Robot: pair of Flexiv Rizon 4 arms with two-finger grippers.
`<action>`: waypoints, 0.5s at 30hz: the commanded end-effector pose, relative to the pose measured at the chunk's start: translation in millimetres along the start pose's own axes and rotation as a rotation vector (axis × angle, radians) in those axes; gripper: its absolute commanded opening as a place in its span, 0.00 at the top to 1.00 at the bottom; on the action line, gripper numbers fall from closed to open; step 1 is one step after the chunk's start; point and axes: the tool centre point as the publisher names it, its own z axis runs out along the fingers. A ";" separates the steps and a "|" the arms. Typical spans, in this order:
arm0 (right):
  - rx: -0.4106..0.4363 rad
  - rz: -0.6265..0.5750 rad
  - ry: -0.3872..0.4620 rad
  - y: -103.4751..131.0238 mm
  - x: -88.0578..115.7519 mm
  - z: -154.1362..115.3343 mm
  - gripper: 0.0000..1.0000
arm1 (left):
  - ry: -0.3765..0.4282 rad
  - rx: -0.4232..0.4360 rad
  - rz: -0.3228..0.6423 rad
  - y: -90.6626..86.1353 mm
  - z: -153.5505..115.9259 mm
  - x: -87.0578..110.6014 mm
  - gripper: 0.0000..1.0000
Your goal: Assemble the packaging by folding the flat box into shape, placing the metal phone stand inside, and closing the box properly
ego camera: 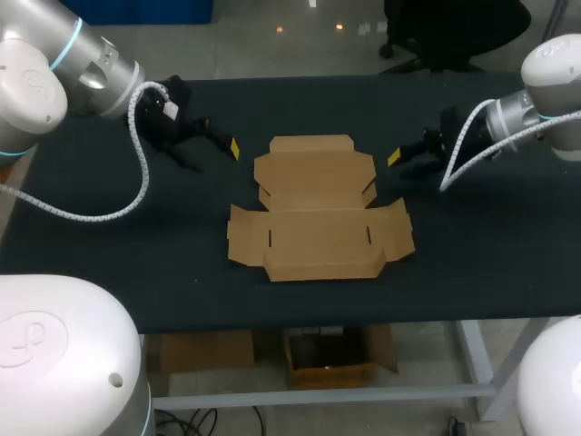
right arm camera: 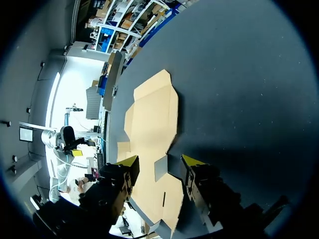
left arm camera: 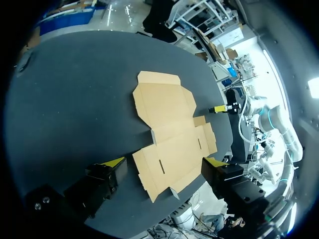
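A flat, unfolded brown cardboard box (ego camera: 318,209) lies in the middle of the black table, flaps spread out. My left gripper (ego camera: 221,145) hovers off the box's far left corner, open and holding nothing. In the left wrist view its fingers (left arm camera: 164,162) stand wide apart above the near flaps of the box (left arm camera: 169,129). My right gripper (ego camera: 402,159) is off the box's far right corner, open with nothing between its fingers. In the right wrist view that gripper (right arm camera: 160,162) is over the edge of the box (right arm camera: 149,114).
The black table (ego camera: 490,263) has bare surface on both sides of the box and along the front edge. The left arm's white cable (ego camera: 136,195) hangs in a loop over the table's left part.
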 end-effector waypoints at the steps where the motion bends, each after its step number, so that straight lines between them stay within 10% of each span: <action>1: 0.013 0.006 -0.001 9.7 -3.6 9.8 0.51 | 0.001 0.001 0.000 1.0 -2.0 -1.3 0.00; 15: 0.021 0.048 -0.058 20.7 -16.9 24.0 0.52 | 0.000 0.007 -0.010 3.3 -3.2 -6.9 0.00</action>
